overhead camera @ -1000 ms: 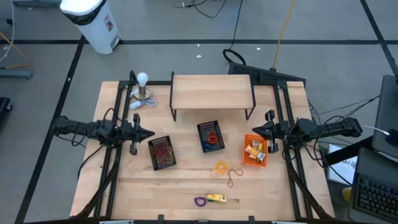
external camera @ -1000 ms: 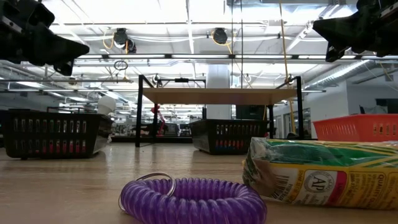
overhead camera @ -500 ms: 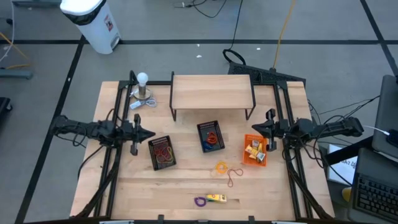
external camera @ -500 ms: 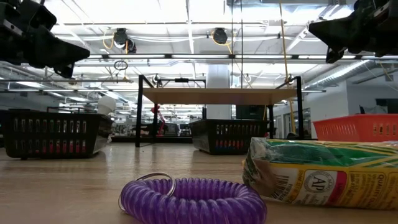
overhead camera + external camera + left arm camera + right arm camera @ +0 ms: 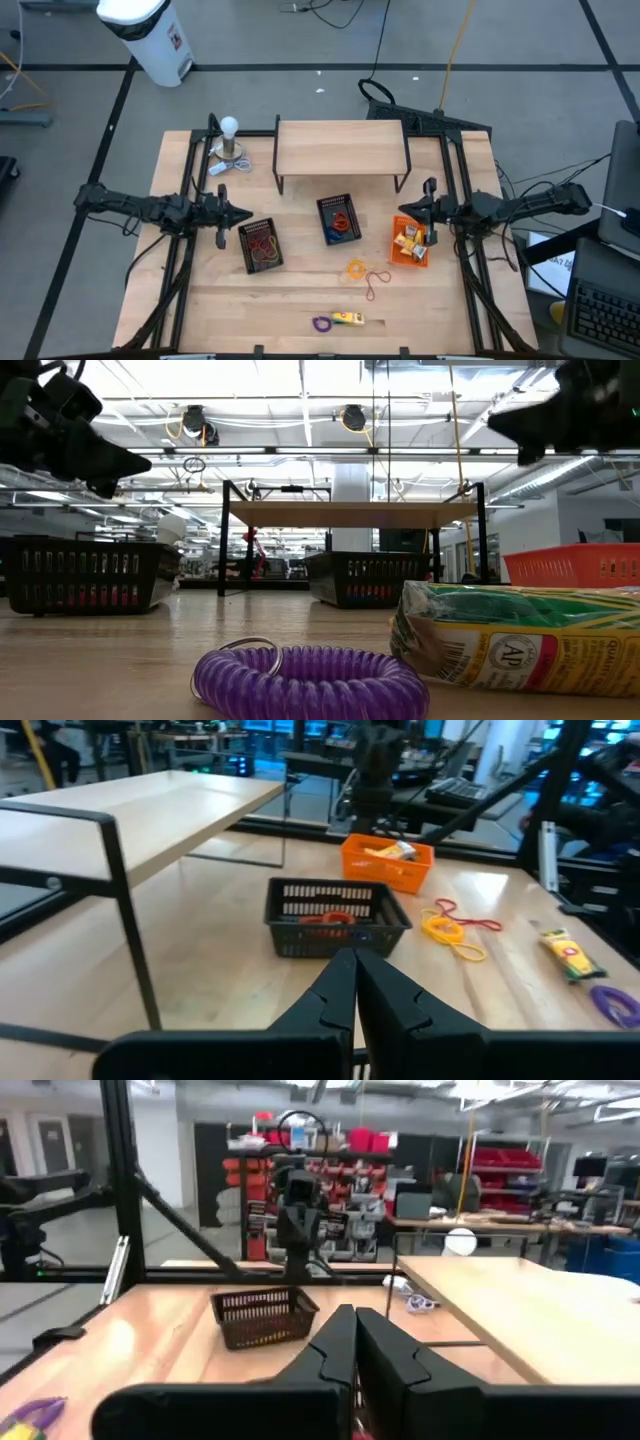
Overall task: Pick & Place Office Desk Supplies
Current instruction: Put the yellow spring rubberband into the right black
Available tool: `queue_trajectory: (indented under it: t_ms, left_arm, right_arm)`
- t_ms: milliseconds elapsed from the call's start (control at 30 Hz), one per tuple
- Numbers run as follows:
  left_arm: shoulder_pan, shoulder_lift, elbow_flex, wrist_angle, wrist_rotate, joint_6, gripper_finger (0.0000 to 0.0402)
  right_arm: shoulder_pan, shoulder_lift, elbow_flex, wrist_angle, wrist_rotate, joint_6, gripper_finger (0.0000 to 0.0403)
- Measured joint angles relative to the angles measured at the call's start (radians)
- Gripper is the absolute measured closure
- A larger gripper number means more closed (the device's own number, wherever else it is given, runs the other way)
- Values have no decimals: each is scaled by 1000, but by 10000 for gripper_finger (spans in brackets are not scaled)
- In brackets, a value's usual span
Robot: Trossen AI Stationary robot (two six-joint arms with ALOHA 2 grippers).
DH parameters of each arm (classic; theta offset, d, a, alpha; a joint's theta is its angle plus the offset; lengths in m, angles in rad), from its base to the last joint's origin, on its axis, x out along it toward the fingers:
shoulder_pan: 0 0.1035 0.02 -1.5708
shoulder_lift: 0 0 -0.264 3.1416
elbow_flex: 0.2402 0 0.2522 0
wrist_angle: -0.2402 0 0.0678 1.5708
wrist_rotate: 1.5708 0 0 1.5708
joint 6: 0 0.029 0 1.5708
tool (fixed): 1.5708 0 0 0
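Observation:
Both grippers hang shut and empty above the table. My left gripper is above the left part, beside a black basket of thin loops. My right gripper is above the right part, just beyond an orange basket of yellow packets. A second black basket in the middle holds red, orange and blue loops. A yellow loop, a red loop, a purple coil and a yellow packet lie flat on the bare table near the front.
A low wooden shelf on black legs stands at the table's far middle. A white ball-topped metal stand is at the far left. Black frame rails run along both sides. Bare tabletop lies between the baskets and the front edge.
My right gripper has gone a little toward the table's left, coming over the far edge of the orange basket. My left gripper has dipped slightly. Both stay shut, and nothing on the table has moved.

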Motion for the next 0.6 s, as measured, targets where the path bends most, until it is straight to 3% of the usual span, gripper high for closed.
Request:
queue_trajectory:
  t_ms: [300,467,600]
  left_arm:
    - [0,12,-2,19,-30,-1,385]
    - [0,12,-2,18,-28,-8,384]
    - [0,12,-2,18,-28,-8,384]
  right_arm:
    - [113,452,428,-317,101,-7,402]
    - [175,734,629,-554,96,93,399]
    - [222,903,735,-650,95,193,372]
